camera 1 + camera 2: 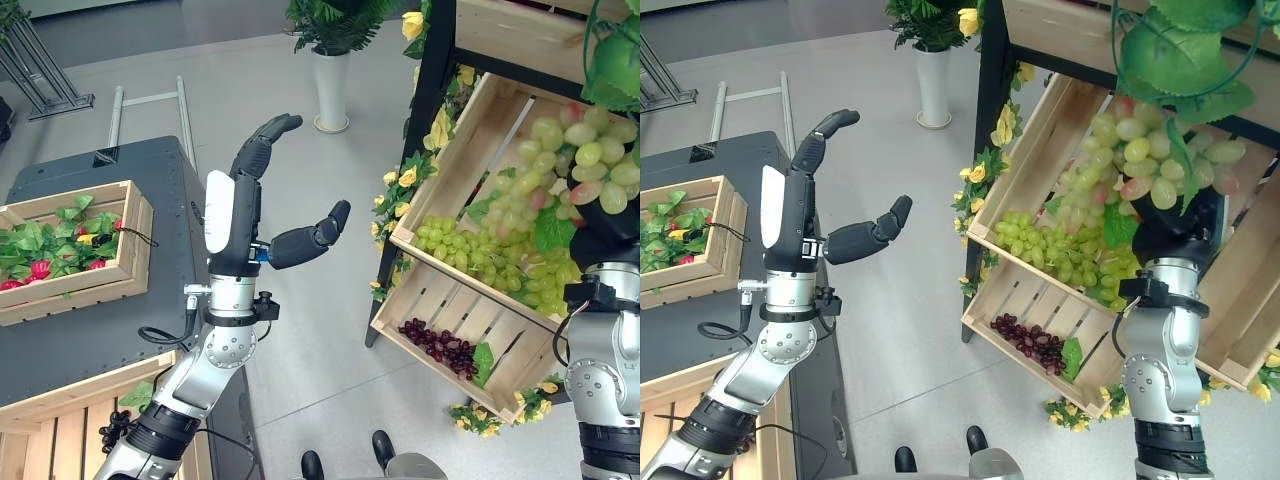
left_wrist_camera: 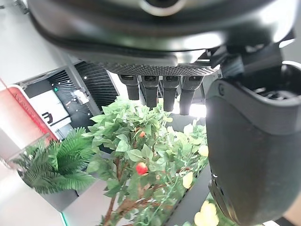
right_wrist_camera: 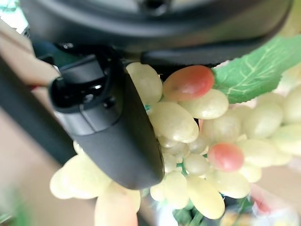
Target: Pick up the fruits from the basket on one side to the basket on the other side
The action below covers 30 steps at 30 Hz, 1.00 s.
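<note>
The bunch of pale green and pink-tinged grapes hangs raised in front of the tilted wooden crates on the right, held up by the right hand. In the right wrist view the dark thumb presses against the grapes, with fruit bulging on both sides of it and a green leaf beside them. From the head views the hand itself is largely hidden behind the bunch and leaves, so the fingers cannot be made out there.

Below the held bunch, the upper tilted crate holds more green grapes, and the lower crate holds a small cluster of dark red grapes. Yellow artificial flowers trim the stand's edge.

The left hand is raised over the floor, well apart from the grapes, fingers curved and thumb spread, holding nothing. To its left, a wooden box on the dark table contains leaves and red fruit, too small to identify.
</note>
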{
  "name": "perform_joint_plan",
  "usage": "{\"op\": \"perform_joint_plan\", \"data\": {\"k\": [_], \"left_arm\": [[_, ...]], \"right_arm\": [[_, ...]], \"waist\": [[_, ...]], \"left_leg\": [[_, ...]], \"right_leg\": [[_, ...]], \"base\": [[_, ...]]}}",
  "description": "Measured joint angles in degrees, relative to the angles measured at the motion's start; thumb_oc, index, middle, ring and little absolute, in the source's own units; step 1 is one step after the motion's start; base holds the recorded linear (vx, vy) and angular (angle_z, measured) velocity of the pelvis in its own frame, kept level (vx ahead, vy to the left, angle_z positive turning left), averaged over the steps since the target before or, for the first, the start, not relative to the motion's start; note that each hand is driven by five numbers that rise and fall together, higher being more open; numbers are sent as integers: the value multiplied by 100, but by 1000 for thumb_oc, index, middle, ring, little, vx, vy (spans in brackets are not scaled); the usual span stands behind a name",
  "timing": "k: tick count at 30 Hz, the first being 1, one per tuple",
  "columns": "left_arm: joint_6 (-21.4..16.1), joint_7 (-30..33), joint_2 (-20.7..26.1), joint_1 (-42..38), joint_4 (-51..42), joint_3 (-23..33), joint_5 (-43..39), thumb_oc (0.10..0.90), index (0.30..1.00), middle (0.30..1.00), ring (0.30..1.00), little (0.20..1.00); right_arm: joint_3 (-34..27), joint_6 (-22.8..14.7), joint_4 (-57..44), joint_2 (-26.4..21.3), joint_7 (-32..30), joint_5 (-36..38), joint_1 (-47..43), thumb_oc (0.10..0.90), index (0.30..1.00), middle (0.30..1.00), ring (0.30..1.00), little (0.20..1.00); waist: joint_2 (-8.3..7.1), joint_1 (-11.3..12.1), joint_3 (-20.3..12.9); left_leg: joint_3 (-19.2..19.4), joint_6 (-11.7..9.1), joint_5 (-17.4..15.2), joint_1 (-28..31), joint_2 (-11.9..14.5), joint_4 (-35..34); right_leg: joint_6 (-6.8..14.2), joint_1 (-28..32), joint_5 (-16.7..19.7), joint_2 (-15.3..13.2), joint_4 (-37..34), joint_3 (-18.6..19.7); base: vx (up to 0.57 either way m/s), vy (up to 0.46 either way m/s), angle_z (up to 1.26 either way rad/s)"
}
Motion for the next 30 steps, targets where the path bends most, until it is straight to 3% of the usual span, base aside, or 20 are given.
{"op": "perform_joint_plan", "data": {"k": [7, 14, 24, 25, 26, 30], "left_arm": [[245, 162, 338, 0, 664, -8, 227, 800, 900, 900, 900, 900], [495, 86, 550, 7, 1478, -418, 203, 800, 900, 900, 900, 900], [502, -95, 565, 4, 1691, -1060, 153, 800, 900, 900, 900, 900], [503, -97, 567, 3, 1691, -1086, 147, 800, 900, 900, 900, 900], [512, -113, 580, -12, 1691, -1118, 90, 800, 900, 900, 900, 900], [559, -146, 590, -96, 1688, -1145, -23, 800, 900, 900, 900, 900]], "right_arm": [[0, -87, 607, -3, -8, -259, 15, 400, 300, 300, 300, 300], [5, -114, 1249, -151, -179, -739, -45, 400, 300, 300, 300, 300], [349, 204, 2642, -909, -549, -2033, -639, 400, 300, 300, 300, 300], [459, 308, 2879, -1042, -596, -2031, -787, 535, 502, 502, 502, 502], [522, 493, 3059, -1164, -596, -2031, -954, 800, 900, 900, 900, 900], [793, 967, 3486, -1574, -611, -2045, -1351, 800, 900, 900, 900, 900]], "waist": [[-33, 26, -44], [-118, 91, -171], [-235, 95, -264], [-242, 97, -269], [-249, 96, -273], [-263, 136, -283]], "left_leg": [[-28, 1, 2, 4, -2, 0], [-64, 2, 2, 12, -8, 0], [-71, 1, 2, 16, -14, -34], [-73, 2, 2, 20, -16, -31], [-73, 3, 3, 22, -17, -34], [-81, 2, 4, 22, -15, -34]], "right_leg": [[-9, 26, 7, -7, -10, -23], [-9, 50, 6, -18, -14, -58], [-7, 47, 7, -26, -32, -70], [-6, 59, 9, -27, -32, -71], [-3, 63, 11, -28, -32, -71], [-2, 69, 13, -27, -33, -82]], "base": [[-2, -3, 1], [-12, -6, 2], [0, 0, 0], [0, 0, 0], [0, 0, 0], [0, 0, 0]]}}
